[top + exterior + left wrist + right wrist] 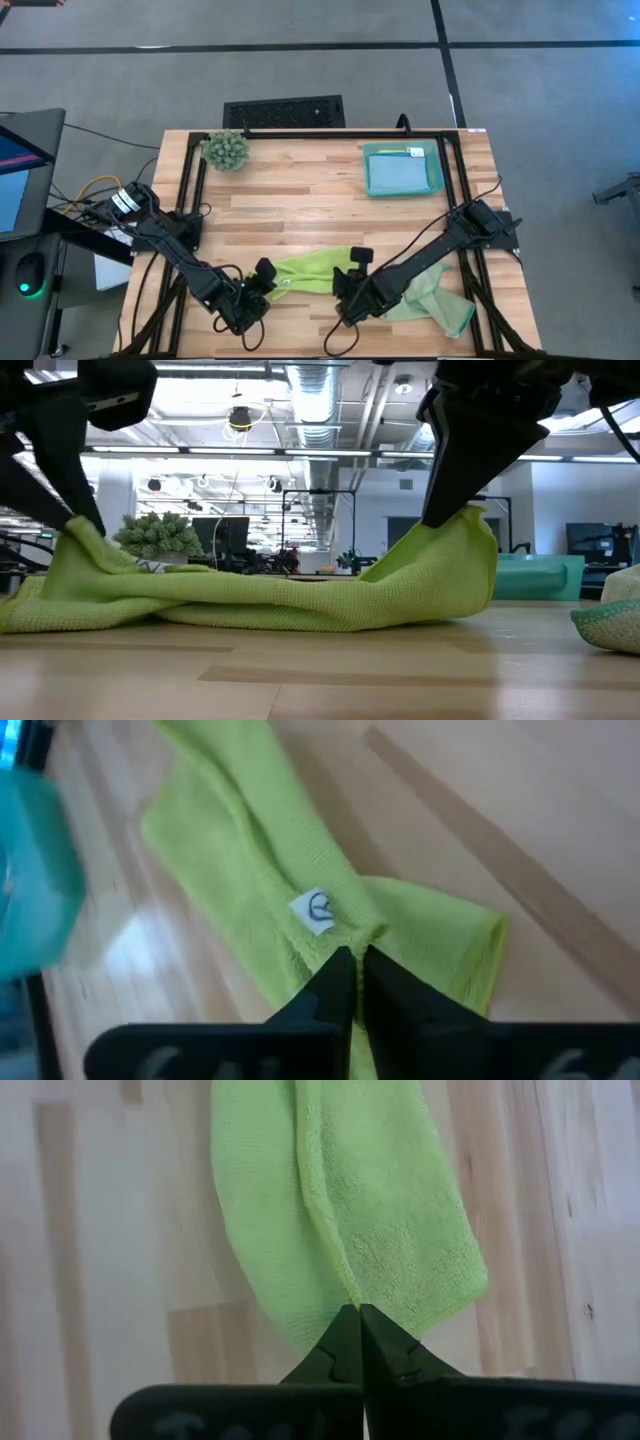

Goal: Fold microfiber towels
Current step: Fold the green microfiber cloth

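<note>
Wooden table (300, 200) fronts an open office; we count 3 towels, with 2 grippers pinching the lime green towel (305, 270): left gripper (262, 284), right gripper (345, 285).

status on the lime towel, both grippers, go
Left gripper shut on lime green towel at one end. Right gripper shut on the opposite end. Towel bunched between them. Pale sage towel beside the right arm.

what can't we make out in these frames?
- Pale green towel: high view, right arm covers part; low view, the edge cuts it.
- Lime towel corners: pinched inside left gripper and right gripper.
- Tray contents: high view, too small to separate.
</note>
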{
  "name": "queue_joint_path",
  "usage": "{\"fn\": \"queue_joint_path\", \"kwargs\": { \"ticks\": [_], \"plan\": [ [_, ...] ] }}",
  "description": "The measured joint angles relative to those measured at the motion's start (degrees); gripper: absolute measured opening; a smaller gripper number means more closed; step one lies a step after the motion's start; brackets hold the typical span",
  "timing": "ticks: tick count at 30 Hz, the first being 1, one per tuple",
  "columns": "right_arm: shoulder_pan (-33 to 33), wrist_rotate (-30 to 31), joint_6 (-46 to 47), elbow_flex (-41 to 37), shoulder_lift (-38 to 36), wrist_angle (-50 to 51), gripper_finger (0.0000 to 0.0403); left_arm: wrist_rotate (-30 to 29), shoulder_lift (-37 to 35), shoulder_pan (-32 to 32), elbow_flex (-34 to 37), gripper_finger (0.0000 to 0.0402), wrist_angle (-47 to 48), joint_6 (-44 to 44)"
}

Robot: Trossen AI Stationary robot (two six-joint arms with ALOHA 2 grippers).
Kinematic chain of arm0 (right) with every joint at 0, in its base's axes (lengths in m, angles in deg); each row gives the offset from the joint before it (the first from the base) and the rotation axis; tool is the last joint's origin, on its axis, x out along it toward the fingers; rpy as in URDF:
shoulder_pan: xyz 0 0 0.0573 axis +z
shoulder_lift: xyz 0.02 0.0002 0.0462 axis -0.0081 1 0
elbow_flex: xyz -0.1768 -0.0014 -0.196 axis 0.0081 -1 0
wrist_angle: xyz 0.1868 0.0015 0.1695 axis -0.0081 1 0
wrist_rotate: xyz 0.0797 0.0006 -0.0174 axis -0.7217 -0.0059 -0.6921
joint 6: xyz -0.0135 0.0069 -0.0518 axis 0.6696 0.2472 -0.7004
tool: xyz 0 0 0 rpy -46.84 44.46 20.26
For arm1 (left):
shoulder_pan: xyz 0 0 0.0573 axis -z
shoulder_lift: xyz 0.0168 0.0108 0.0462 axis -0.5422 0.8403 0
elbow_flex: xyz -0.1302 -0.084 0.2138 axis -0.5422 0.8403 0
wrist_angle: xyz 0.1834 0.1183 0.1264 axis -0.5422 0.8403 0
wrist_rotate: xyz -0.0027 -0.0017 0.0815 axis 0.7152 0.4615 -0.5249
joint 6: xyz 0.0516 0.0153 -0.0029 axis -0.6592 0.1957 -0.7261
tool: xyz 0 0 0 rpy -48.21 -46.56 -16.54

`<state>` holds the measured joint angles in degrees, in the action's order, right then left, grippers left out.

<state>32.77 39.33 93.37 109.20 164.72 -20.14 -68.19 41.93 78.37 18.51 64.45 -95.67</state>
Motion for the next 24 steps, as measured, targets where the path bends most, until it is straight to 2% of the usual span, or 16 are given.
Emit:
{"fn": "queue_joint_path", "kwargs": {
  "ticks": [4,10,14,17,21,24],
  "plan": [
    [0.37,0.69,0.16,-0.02,-3.08,2.04,0.0004,-2.69,-2.47,0.02,-1.4,0.0002,3.44,8.92],
    [2.03,9.31,0.08,0.04,-11.48,4.59,0.0003,-8.55,-13.96,1.11,-0.51,0.0001,3.22,17.84],
    [2.15,15.4,-0.43,0.07,-16.1,5.99,0.0003,-18.95,-24.77,3.42,5.22,0.0,-3.07,23.93],
    [2.36,20.37,-1.01,0.07,-18.42,7.23,0.0004,-26.19,-33.36,5.83,10.65,0.0,-12.71,26.82],
    [1.45,29.36,-6.24,0.04,-19.74,7.28,0.0002,-32.02,-42.86,6.63,17.9,0.0,-23.73,26.06],
    [-2.32,32.99,-11.53,0.04,-19.8,7.15,0.0001,-35.85,-48.91,4.38,23.27,0.0,-26.1,26.14]
  ]
}}
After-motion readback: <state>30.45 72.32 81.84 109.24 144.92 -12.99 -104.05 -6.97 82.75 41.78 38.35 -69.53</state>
